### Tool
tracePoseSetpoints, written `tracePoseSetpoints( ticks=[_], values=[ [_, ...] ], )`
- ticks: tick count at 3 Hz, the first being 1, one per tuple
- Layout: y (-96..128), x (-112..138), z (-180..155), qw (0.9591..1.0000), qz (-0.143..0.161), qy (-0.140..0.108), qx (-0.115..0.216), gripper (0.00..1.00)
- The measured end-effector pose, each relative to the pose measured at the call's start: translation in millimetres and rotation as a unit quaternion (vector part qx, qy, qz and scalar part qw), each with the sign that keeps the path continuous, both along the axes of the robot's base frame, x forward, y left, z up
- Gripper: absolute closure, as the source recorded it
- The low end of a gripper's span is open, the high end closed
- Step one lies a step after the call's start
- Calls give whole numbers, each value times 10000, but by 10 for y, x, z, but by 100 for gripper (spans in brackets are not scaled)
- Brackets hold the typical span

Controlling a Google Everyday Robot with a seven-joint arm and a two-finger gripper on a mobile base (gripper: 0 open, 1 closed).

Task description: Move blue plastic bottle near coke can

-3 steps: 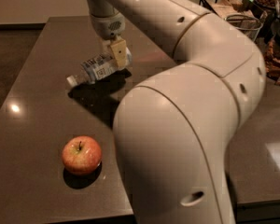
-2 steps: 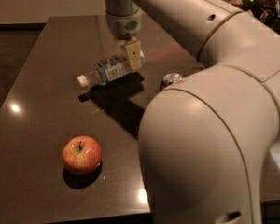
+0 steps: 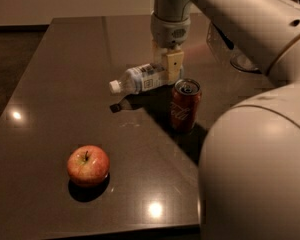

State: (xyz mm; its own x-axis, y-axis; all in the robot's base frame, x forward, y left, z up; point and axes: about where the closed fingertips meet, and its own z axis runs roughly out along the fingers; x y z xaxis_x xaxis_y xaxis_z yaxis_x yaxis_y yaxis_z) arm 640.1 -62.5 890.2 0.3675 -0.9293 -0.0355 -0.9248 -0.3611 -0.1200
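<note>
Where the bottle (image 3: 139, 78) hangs on its side just above the table (image 3: 55, 84), cap pointing left in the view, we see open dark surface running to the left edge and toward the front edge, broken only by the apple (image 3: 88, 165) near the front. The can (image 3: 185, 105) stands upright just beside the bottle's base end, in front and to the right. Our gripper (image 3: 169, 70) reaches down from above, its fingers (image 3: 173, 64) clamped across the bottle's base end
</note>
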Motion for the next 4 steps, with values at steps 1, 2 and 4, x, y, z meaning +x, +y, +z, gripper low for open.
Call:
tracePoseSetpoints(
  ticks=[1, 2, 4],
  values=[
    [-301, -119, -44, 9998, -200, 40, 54, 100],
    [-589, -199, -114, 9989, -462, 1, 39, 81],
    [-892, -335, -228, 9968, -775, 147, 100, 35]
  ],
)
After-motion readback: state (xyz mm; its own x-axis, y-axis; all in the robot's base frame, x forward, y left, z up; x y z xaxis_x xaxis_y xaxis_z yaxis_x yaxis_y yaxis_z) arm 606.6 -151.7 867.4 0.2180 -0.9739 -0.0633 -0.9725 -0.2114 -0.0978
